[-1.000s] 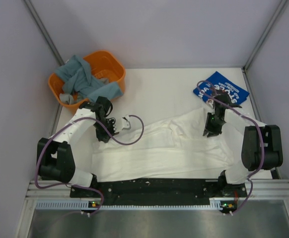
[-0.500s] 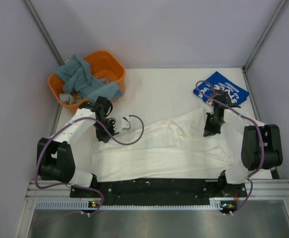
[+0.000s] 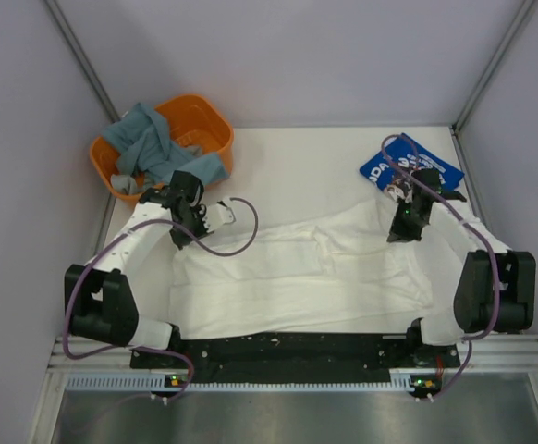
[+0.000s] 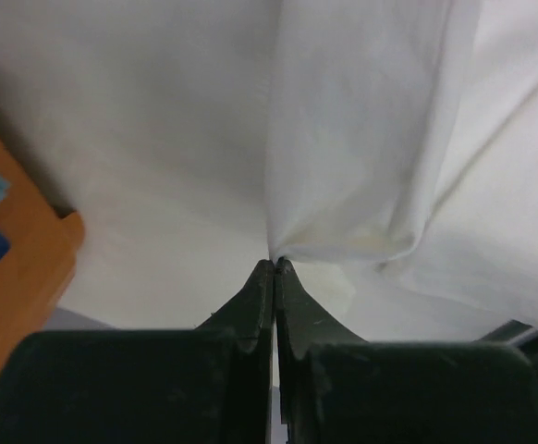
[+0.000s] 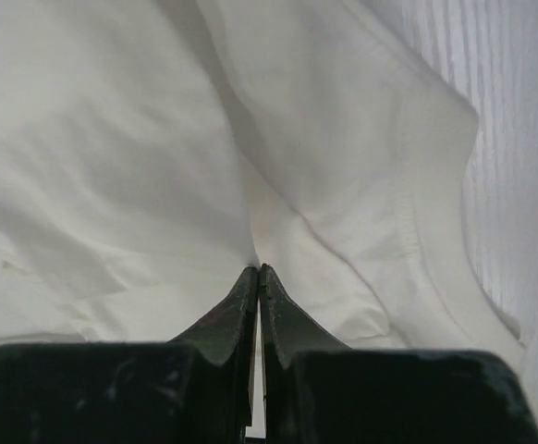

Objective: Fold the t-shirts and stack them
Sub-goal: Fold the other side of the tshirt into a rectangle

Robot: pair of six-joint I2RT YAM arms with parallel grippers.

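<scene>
The white t-shirt [image 3: 297,277] lies spread over the near half of the tabletop [image 3: 297,157], from 9 o'clock round to 3 o'clock, wrinkled and with a loose ridge along its far edge. The left jaws are closed on a small pinch of its far-left corner at about 10 o'clock, near the orange basket [image 3: 215,125]. The right jaws are closed on a pinch of its far-right edge at about 2 o'clock, just beside the blue t-shirt [image 3: 408,166].

The step in hand appears to be a two-armed lift of that far edge for a fold. Both pinches look thin and sit at the very tips, so a slow rise at an equal pace seems wise, since a jerk could slip the cloth free. Drawing the two pinches slightly apart should flatten the ridge before the edge goes toward 6 o'clock. The right side probably needs height first, so the blue t-shirt is not dragged. The left arm's purple cable [image 3: 237,231] hangs over the cloth and could snag it.
</scene>
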